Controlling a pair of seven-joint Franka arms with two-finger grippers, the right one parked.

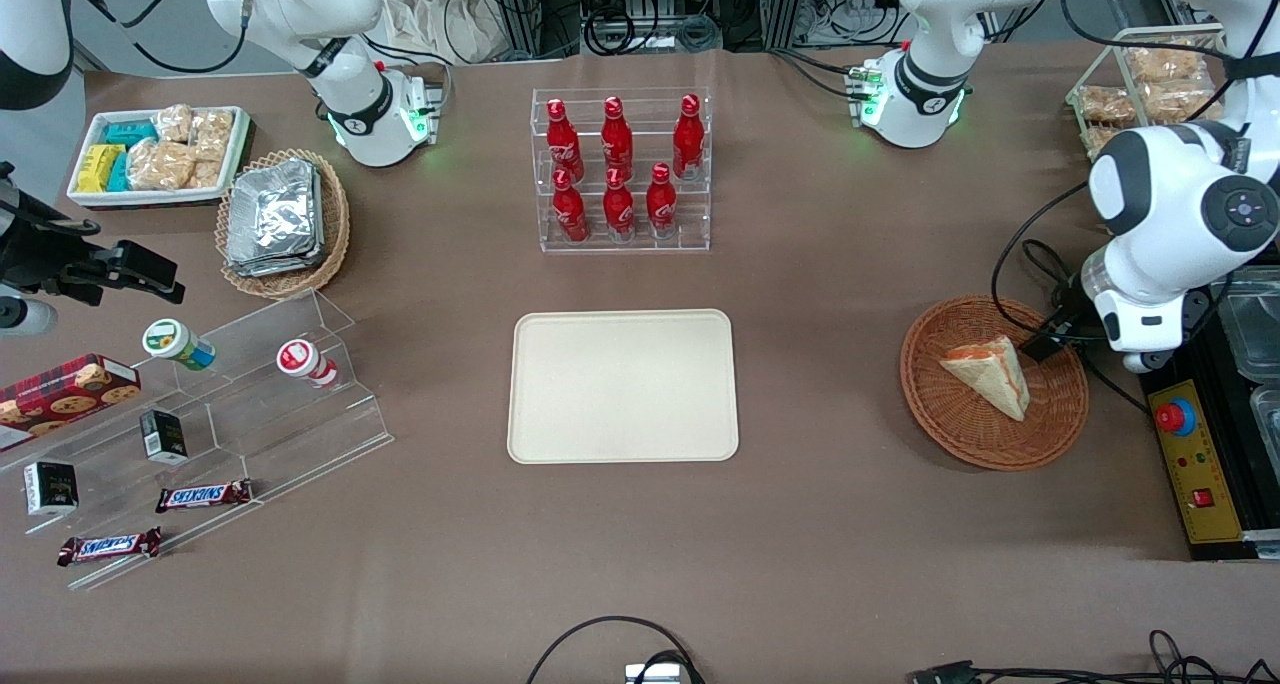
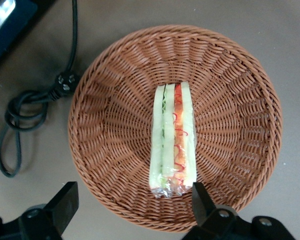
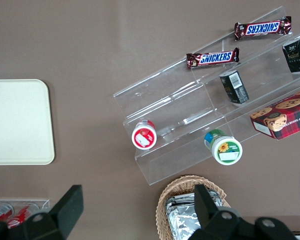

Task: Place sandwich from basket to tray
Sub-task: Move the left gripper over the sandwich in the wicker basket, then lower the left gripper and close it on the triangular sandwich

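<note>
My pincer (image 2: pixel 132 210) hangs spread wide above the basket (image 2: pixel 230 75), over the end of the sandwich (image 2: pixel 172 140) lying in it, whose long axis runs straight away between my fingers, the tray (image 1: pixel 622 385) well apart.

The left arm folds downward, its end effector (image 2: pixel 132 210) hanging with fingers (image 2: pixel 65 200) spread wide apart.

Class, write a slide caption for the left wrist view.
Open gripper above triangular white-bread sandwich in round reddish-brown wicker basket.
</note>
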